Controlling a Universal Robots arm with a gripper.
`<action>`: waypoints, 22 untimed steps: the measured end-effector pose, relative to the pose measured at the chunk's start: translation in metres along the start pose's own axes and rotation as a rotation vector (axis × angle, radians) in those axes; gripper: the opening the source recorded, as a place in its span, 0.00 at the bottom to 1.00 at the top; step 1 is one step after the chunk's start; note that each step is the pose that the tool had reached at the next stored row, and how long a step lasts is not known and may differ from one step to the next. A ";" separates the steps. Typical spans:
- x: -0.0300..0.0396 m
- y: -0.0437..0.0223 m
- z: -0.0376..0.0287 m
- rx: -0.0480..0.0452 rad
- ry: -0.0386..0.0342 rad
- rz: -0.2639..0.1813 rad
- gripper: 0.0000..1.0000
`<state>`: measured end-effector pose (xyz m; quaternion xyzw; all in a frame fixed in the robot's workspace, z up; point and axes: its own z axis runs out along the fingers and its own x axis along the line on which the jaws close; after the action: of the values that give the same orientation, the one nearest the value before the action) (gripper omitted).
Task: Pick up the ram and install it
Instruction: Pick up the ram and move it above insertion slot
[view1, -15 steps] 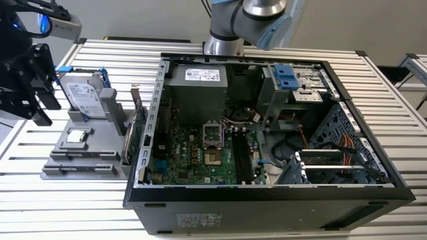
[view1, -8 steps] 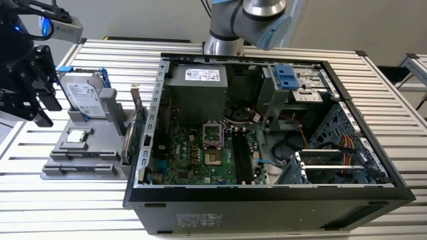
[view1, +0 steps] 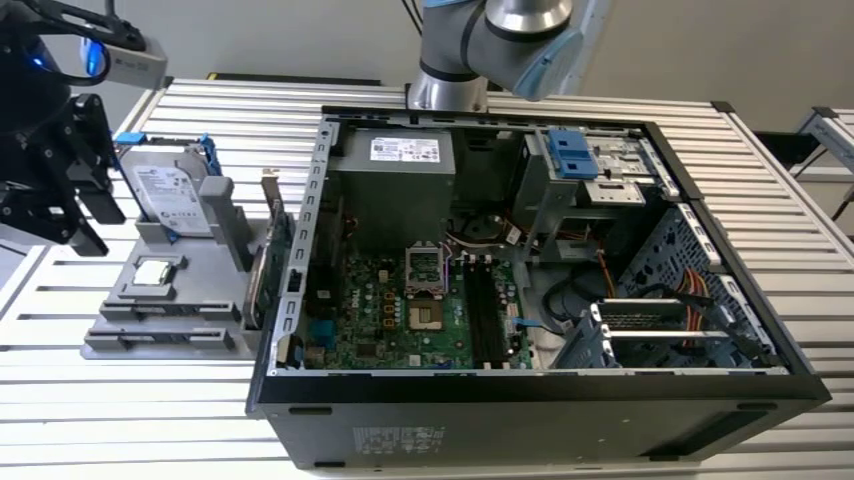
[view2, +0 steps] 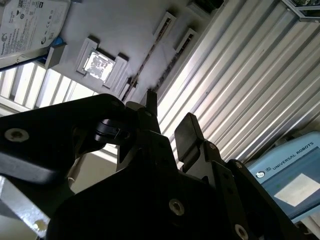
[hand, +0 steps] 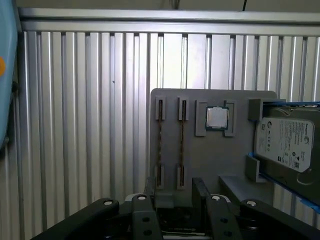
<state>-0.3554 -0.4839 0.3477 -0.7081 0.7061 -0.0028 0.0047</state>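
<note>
Two ram strips stand on edge in the slots of a grey holder (hand: 240, 165); one ram strip (hand: 160, 136) lies beside the other (hand: 182, 136). In the second wrist view they show as thin dark lines (view2: 145, 65). My gripper (hand: 175, 197) hangs above the holder's near end, apart from the strips, open with nothing between its fingers (view2: 187, 131). In the exterior view my black gripper (view1: 80, 195) sits at the far left, over the holder (view1: 160, 340). The black motherboard slots (view1: 487, 315) lie inside the open computer case (view1: 747, 385).
On the holder also rest a square silver chip (hand: 217, 118) and a hard drive (hand: 285, 142). A green card with a metal bracket (view1: 270, 265) stands between holder and case. The ribbed metal table (hand: 75, 125) spreads around. The arm's base (view1: 447, 60) rises behind the case.
</note>
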 end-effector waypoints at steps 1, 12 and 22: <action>0.0000 0.0000 0.0003 0.0000 0.0001 0.000 1.00; -0.0001 0.0000 0.0036 0.0000 0.0018 0.000 1.00; -0.0003 0.0001 0.0068 0.0000 0.0027 0.000 1.00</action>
<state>-0.3554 -0.4836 0.3409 -0.7081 0.7061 -0.0037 0.0037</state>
